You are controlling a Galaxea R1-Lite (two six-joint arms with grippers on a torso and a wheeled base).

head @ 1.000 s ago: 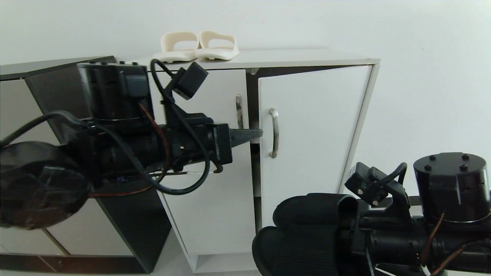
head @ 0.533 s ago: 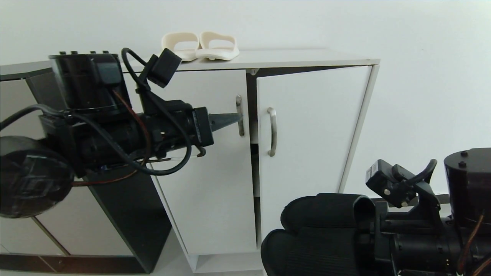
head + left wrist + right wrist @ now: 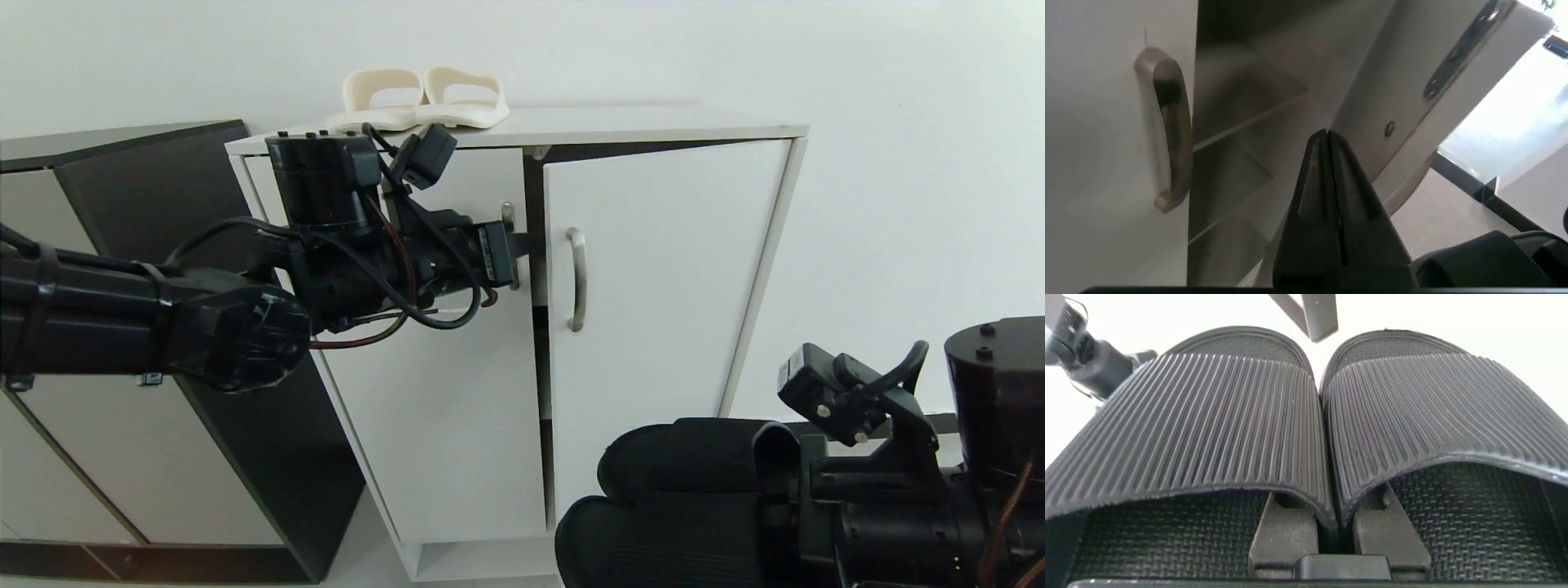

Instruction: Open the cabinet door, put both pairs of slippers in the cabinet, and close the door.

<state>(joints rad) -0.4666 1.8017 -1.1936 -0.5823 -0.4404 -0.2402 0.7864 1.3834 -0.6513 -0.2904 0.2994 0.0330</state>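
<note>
The left gripper (image 3: 1328, 147) is seen with its fingers pressed together on nothing. Its tip is set at the dark gap between the two doors of the white two-door cabinet (image 3: 457, 425), just beside the metal bar handle (image 3: 1167, 135) of the left door. The right door (image 3: 661, 327) is seen slightly ajar, with its own metal handle (image 3: 575, 278) just past the tip, and shelves (image 3: 1237, 90) are shown inside through the gap. The right gripper (image 3: 1331, 535) is held low before the cabinet's right side. A pair of black ribbed rubber slippers (image 3: 678, 498) is pinched in it by the adjoining inner edges, one finger under each strap. A pair of cream open-toe slippers (image 3: 424, 98) is laid side by side on the cabinet's top, above the left door. A dark cabinet (image 3: 163, 163) is placed just beside the white one, on its left.
</note>
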